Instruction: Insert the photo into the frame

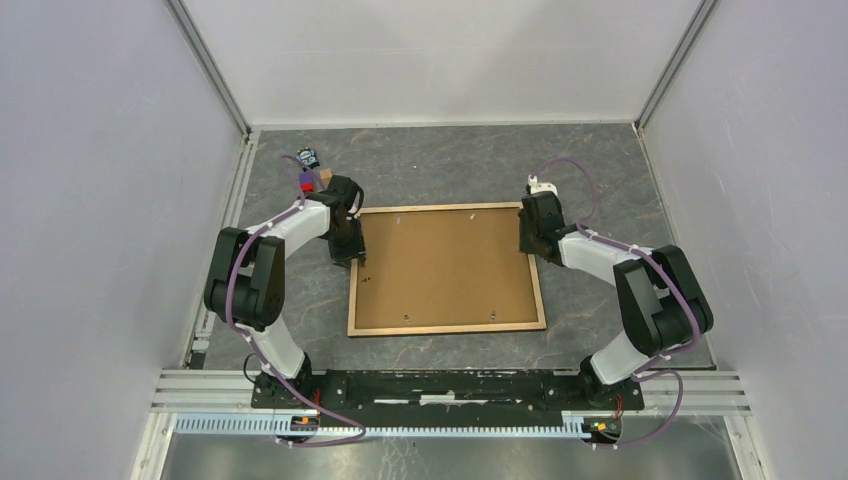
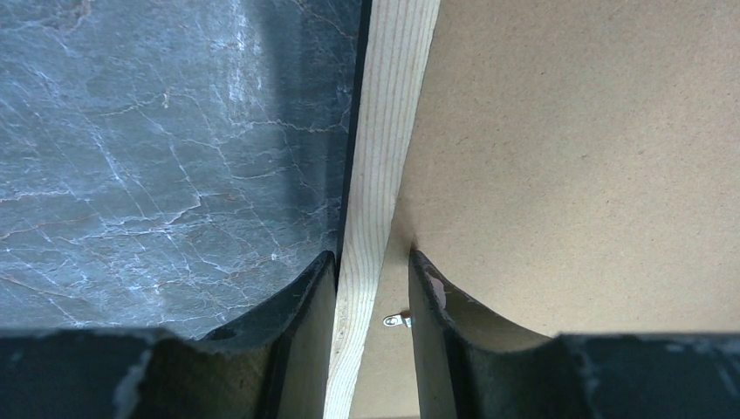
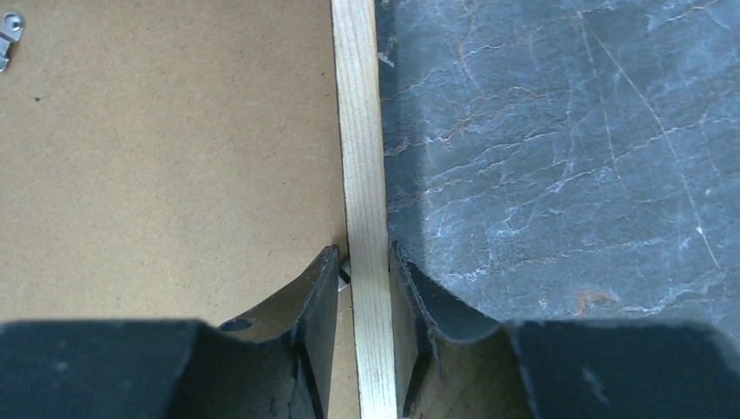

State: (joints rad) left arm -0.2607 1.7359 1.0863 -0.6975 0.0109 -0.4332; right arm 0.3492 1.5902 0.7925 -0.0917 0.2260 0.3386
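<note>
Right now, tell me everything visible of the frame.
The frame lies flat, back up, on the table: narrow light wood rails, black outer edge, around a brown backing board with small metal tabs. The left tool straddles its left rail, a gap on one side; the right tool brackets the right rail closely.

Both arms reach forward, wrists pitched down. The left gripper [image 2: 373,262] loosely straddles the frame [image 2: 393,105]; the right gripper [image 3: 364,253] pinches it.

Clearance around the frame [image 1: 447,326]
Tabletop [image 1: 450,165] passable far and near, I note; left gripper [image 1: 352,258] and right gripper [image 1: 528,250] occupy its side rails; small clutter [image 1: 308,165] far left.
</note>
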